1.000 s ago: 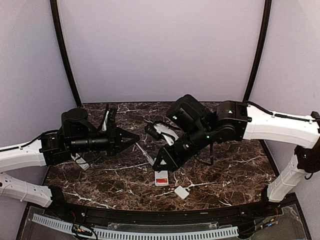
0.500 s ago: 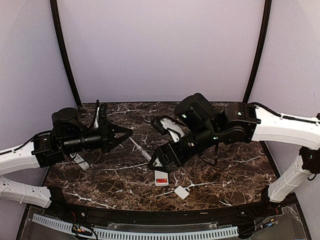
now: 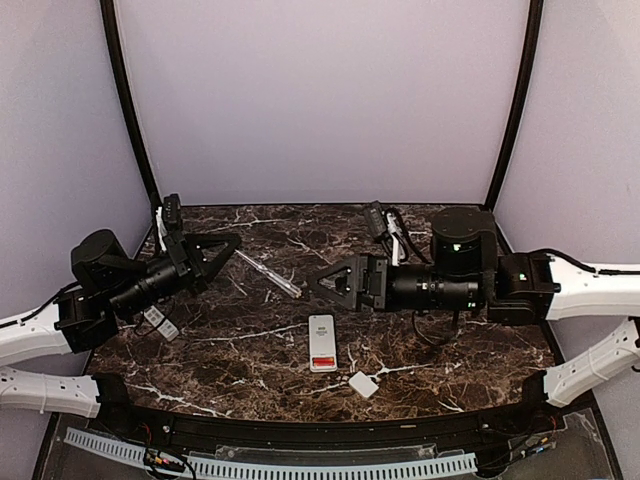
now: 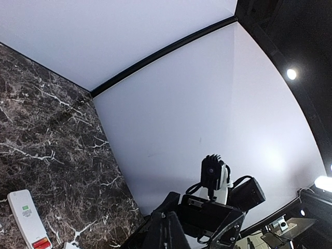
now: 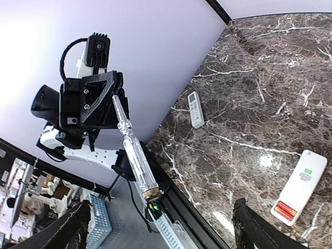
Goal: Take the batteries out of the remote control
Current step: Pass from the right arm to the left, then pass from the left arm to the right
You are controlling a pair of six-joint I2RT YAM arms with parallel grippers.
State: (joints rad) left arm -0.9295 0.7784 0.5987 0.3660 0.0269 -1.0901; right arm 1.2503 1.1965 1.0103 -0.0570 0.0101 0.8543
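A white remote control (image 3: pixel 322 343) lies face down on the marble, and red batteries (image 3: pixel 322 361) show in its open compartment at the near end. My left gripper (image 3: pixel 232 243) is shut on the metal tip of a clear-handled screwdriver (image 3: pixel 266 275) and holds it in the air, handle slanting towards the middle of the table. My right gripper (image 3: pixel 318 283) hovers open and empty, just right of the handle and above the remote. In the right wrist view the screwdriver (image 5: pixel 132 150) hangs from the left gripper (image 5: pixel 101 106), with the remote (image 5: pixel 301 184) and its red batteries (image 5: pixel 286 210) at lower right.
A second white remote (image 3: pixel 160 322) lies under my left arm near the table's left edge. A small flat white cover (image 3: pixel 363 384) rests by the front edge, right of the open remote. Purple walls and black corner posts close in the back and sides.
My right gripper has opened, let go of the screwdriver's handle and drawn up and slightly to the right. My left arm has pulled back left and up, carrying the screwdriver.
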